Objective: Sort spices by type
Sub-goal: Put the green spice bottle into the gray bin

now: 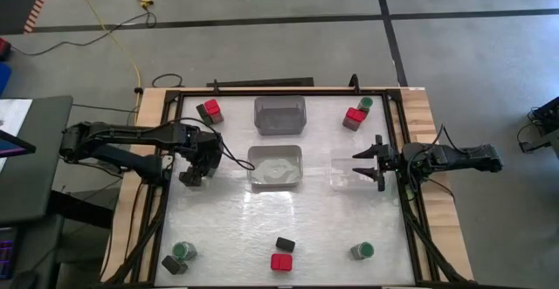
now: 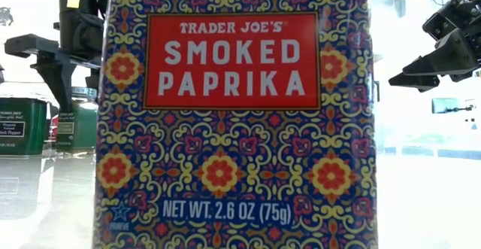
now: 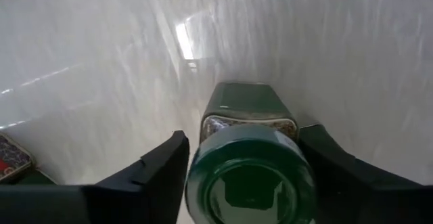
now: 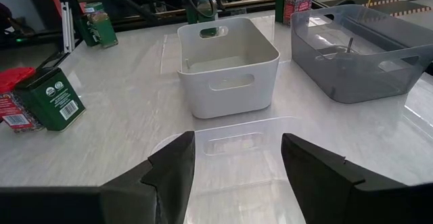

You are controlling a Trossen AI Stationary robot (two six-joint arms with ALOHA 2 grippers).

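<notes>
The green jar [image 3: 250, 176] is on the left side of the desk [image 1: 218, 228], between the fingers of the left gripper [image 1: 190, 177], which are near its sides but may not touch yet. It could slip or tip if they close off-centre. It stands up, lid on top. The right gripper [image 1: 365, 167] is open over a clear bin [image 4: 237, 149].

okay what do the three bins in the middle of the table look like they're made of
All three look like moulded plastic with handle cut-outs. The white bin is opaque and matte. The grey bin is smoky and translucent, since its inside shows through the wall. The clear bin, in front of the right pincer, is nearly see-through.
</notes>
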